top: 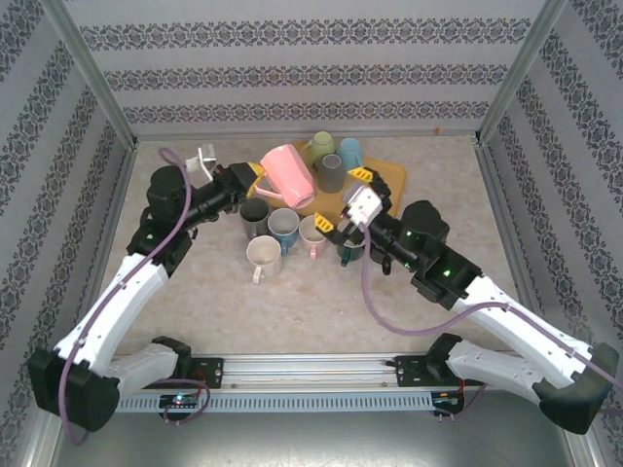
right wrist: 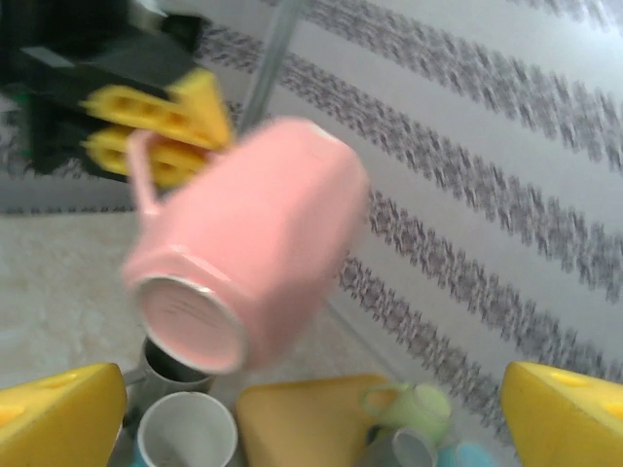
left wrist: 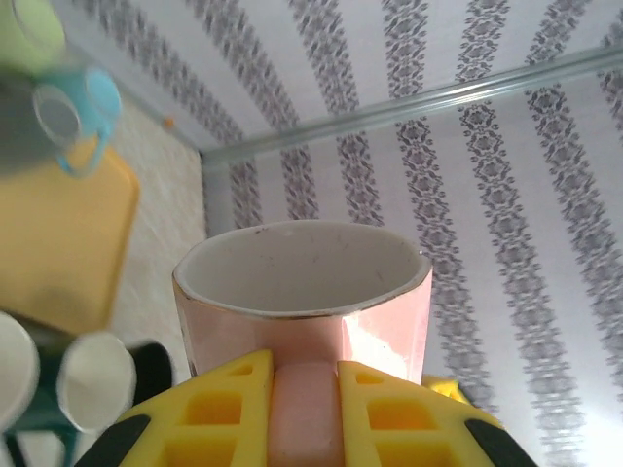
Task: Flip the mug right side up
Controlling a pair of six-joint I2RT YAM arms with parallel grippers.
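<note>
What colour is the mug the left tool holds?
Pink. The mug shows best in the right wrist view.

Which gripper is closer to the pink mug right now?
Left. The left gripper grips the pink mug by its handle, holding it aloft; the right gripper stands open just beside it, not touching.

Glossy pink ceramic mug (left wrist: 302, 326), matt yellow plastic fingers (left wrist: 224, 413), rough speckled tabletop (top: 321, 302)

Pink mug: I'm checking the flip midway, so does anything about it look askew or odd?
The pink mug hangs tilted in the air above the other mugs, pinched by its handle in the left gripper. The right gripper stands open, apart from it. Nothing looks spilled or broken.
</note>
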